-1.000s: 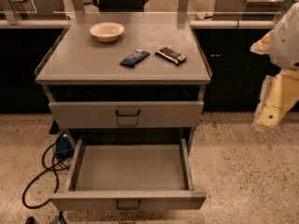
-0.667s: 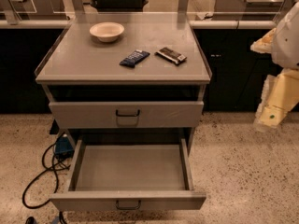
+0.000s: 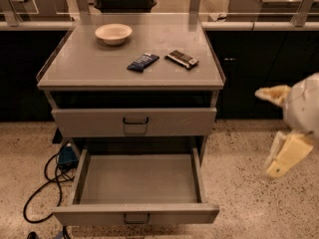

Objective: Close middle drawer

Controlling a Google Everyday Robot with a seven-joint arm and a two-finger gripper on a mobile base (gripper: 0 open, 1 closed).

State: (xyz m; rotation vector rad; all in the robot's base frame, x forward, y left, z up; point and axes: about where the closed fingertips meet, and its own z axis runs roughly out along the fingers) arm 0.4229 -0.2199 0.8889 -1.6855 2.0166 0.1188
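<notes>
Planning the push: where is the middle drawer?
Camera view, bottom centre: the middle drawer stands pulled out below the upper drawer; the hand hangs to its right.

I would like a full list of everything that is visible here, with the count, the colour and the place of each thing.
middle drawer: one, grey, pulled far out, lowest in view
upper drawer: one, grey, taller front, just above the middle drawer
cabinet top: one, grey, above both drawers
bowl: one, cream, back left of the cabinet top
blue packet: one, dark blue, centre of the cabinet top
dark packet: one, dark brown, right of the blue packet
cable: at least one, black, on the floor left of the drawers
blue box: one, blue, on the floor by the cable
floor: speckled beige
robot hand: one, cream-yellow, at the right edge, apart from the cabinet
</notes>
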